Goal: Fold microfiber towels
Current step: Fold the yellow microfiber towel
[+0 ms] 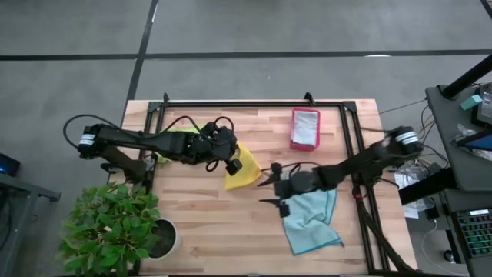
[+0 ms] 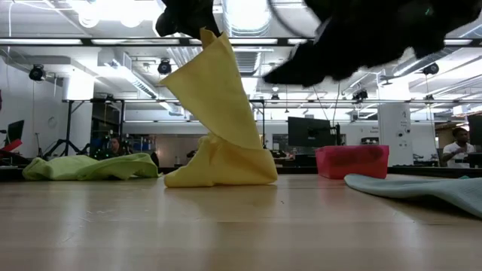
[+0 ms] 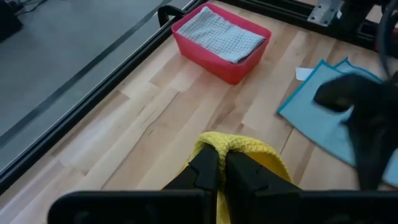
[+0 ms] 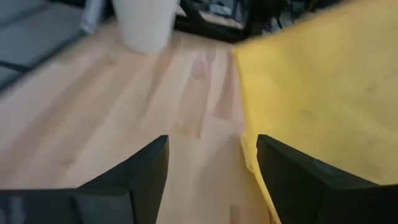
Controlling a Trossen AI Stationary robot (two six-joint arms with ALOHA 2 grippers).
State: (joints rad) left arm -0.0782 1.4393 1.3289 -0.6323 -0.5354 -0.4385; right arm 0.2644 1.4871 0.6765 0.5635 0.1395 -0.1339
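Two arms over the wooden bench [image 1: 231,223], and I'm watching mainly the middle. Left gripper [image 1: 231,164] sits near the bench centre, fingers [image 3: 210,171] clenched on a top corner of the soft yellow microfiber towel [image 1: 243,171]. In low view that yellow towel [image 2: 222,128] hangs from the pinch in a tilted cone, its lower part crumpled on the wood. Left wrist view shows the cloth bunched betw. the two dark fingers.

Right gripper [image 1: 271,187] is just beside the yellow towel on its right side, jaws released and spread wide, holding nothing. From right wrist view the two fingers [image 4: 140,171] stand apart over bare wood, w/ the yellow cloth [image 4: 317,93] close by one of them; can't tell if it touches.

Light blue microfiber towel [image 1: 311,221] lies rumpled and flat toward the near right part of the bench, under and beside the right arm. Lime green microfiber towel [image 1: 173,146] is heaped near the left edge, partly hidden by the left arm in high view, clearer in low view [image 2: 90,166].

Rigid pink-red rectangular tray [image 1: 305,129] sits near the far edge, right of centre, w/ a folded grey cloth [image 3: 217,34] inside. Leafy green plant in a white pot [image 1: 115,223] at the near left corner.
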